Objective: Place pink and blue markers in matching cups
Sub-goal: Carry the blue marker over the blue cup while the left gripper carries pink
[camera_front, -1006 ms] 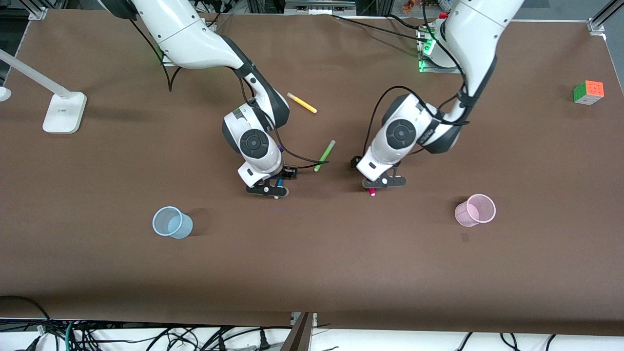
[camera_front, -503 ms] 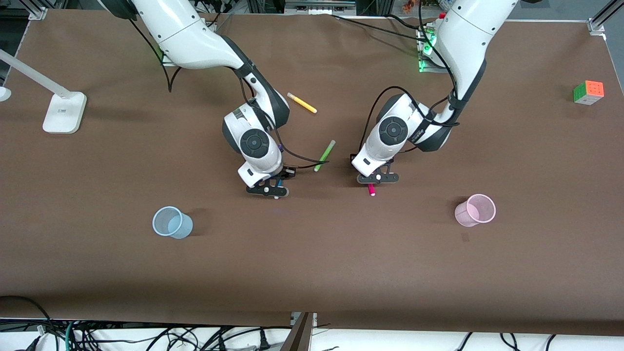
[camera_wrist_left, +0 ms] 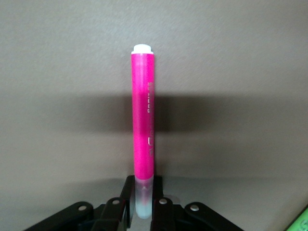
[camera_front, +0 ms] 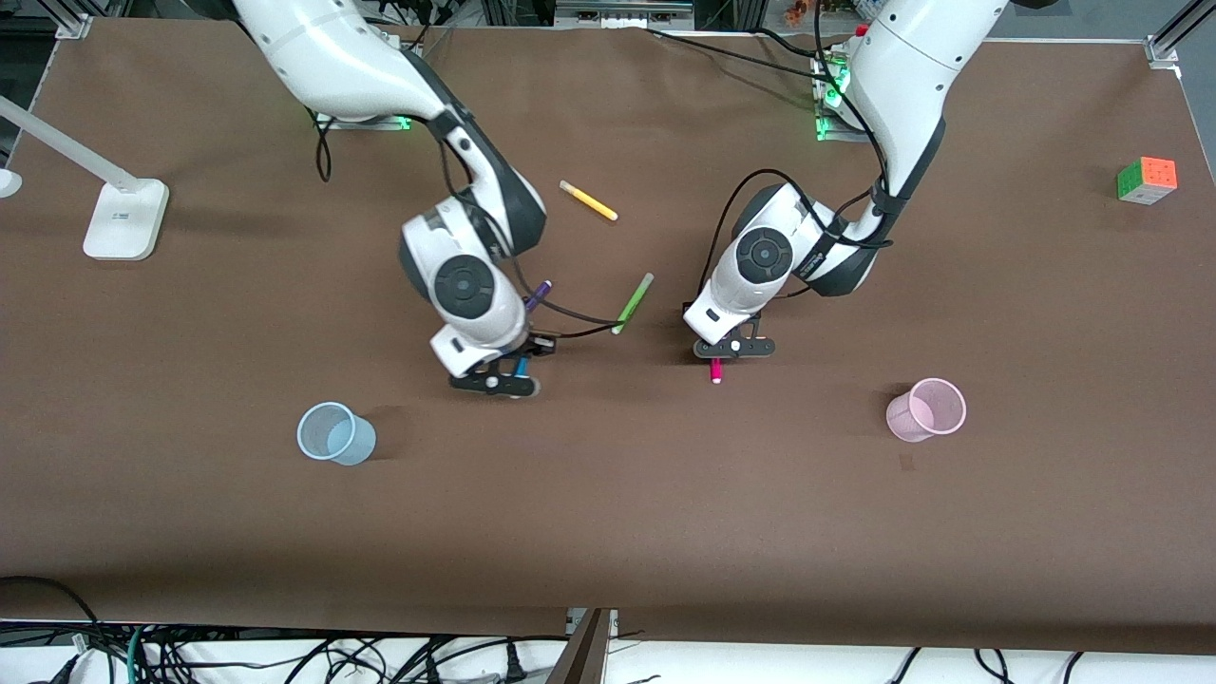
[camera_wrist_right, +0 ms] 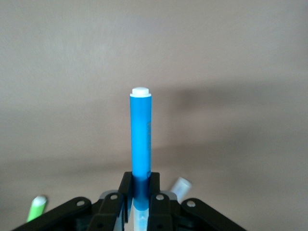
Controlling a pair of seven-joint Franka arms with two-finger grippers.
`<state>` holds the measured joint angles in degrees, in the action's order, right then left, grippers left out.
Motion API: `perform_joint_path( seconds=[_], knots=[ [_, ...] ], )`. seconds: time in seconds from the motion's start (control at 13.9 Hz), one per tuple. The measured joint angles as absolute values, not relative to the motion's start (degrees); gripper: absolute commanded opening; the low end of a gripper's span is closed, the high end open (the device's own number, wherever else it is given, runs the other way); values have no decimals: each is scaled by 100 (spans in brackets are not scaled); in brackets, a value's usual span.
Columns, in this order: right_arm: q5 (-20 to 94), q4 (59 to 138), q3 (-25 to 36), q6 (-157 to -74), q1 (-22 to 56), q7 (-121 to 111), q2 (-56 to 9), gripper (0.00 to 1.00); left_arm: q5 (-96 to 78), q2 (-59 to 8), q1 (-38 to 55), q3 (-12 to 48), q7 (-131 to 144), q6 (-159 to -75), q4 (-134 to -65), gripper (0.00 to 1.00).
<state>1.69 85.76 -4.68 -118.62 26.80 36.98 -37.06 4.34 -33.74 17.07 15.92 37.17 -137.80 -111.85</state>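
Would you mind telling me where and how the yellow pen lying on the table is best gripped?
Grip the yellow pen at mid-barrel, coming straight down from above with the fingers across its slim width: it lies flat, slanted, with nothing touching it. Both grippers are busy over the table's middle: the left gripper holds the pink marker, the right gripper the blue marker.
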Motion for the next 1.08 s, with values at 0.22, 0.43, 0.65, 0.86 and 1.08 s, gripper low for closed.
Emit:
perform_joint_path(
  seconds=[0.22, 0.43, 0.65, 0.86, 1.08],
  knots=[
    [633, 8332, -438, -10989, 2154, 3155, -3257, 0, 668, -3188, 1690, 1540, 3710, -12672, -10904, 1],
    [973, 7886, -423, -10104, 1470, 2513, -3175, 0, 1735, -2990, 1677, 1520, 3701, -10959, -10284, 0],
    [1603, 7622, -420, -9663, 759, 1907, -3176, 0, 2106, -2935, 1677, 1492, 3021, -9789, -9672, 0],
    [2383, 7618, -421, -9477, 159, 1760, -3267, 0, 2485, -2936, 1611, 1238, 1679, -9006, -9233, 1],
    [3189, 7617, -421, -9305, -377, 1738, -3480, 0, 3120, -2937, 1344, 1096, 134, -8486, -8928, 10]
  ],
)
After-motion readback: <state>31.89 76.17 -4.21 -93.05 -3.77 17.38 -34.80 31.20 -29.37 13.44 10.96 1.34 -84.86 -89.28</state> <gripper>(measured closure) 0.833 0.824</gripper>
